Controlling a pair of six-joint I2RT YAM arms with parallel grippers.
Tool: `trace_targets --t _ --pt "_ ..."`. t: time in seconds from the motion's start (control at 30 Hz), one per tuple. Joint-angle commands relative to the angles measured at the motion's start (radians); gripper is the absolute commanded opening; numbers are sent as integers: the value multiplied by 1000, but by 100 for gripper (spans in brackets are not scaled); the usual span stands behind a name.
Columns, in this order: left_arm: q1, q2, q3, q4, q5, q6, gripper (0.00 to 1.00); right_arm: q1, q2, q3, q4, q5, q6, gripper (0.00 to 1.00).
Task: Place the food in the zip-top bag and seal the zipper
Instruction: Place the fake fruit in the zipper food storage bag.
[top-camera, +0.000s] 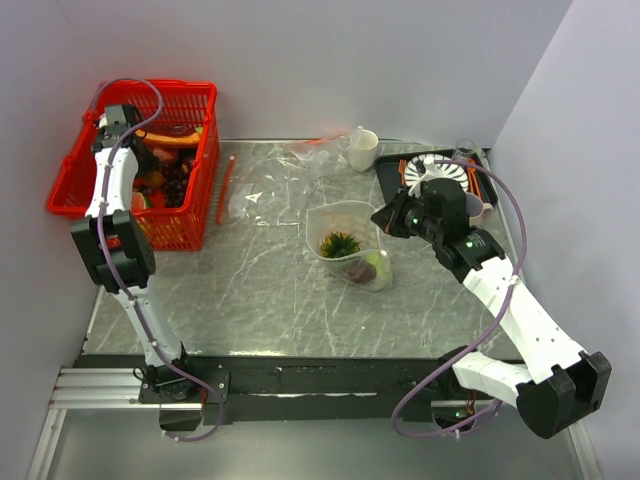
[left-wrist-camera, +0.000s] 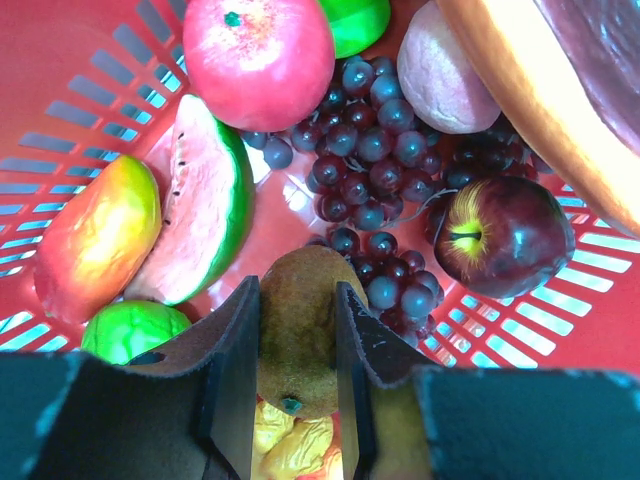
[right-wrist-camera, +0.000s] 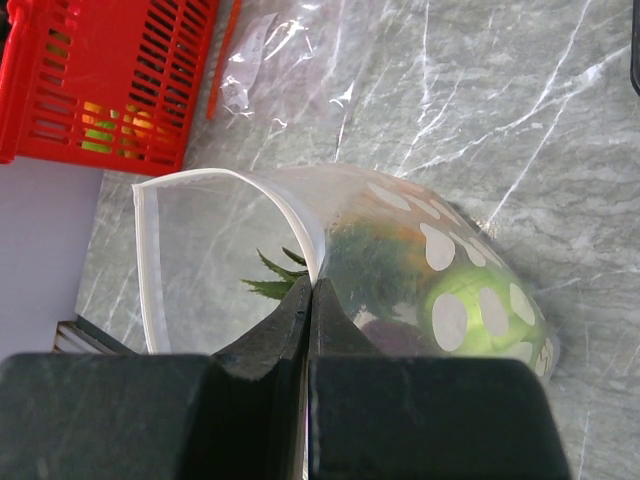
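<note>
Zip-top bag (top-camera: 345, 215) held upright, food (right-wrist-camera: 480, 320) inside. The right hand (right-wrist-camera: 308, 290), fingers fully closed, is pinching its rim (right-wrist-camera: 145, 260) and holding the mouth wide; the left hand (left-wrist-camera: 297, 300) is clamping a brown fruit (left-wrist-camera: 297, 345) in the red basket (top-camera: 190, 95). Risk: the slick rim slipping free, the mouth collapsing.

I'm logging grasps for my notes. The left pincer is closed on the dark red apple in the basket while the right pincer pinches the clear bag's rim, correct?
Not quite. The left wrist view shows the left pincer closed on the brown kiwi, not the apple; the dark red apple lies free beside the grapes. The right pincer does pinch the rim of the zip-top bag.
</note>
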Motion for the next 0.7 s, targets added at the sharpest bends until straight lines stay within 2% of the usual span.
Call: trace_targets --t 0.0,0.17,0.5,0.67 --pt "-4 -93 -4 9 -4 3 23 5 -26 0 52 -2 -3 0" --pt "-6 -145 39 -11 42 -3 23 5 -21 0 51 0 -3 0" --pt "-18 -337 22 23 168 -54 24 5 -9 6 49 1 -6 0" --pt "-33 -402 3 29 304 -106 24 5 -1 14 46 6 -8 0"
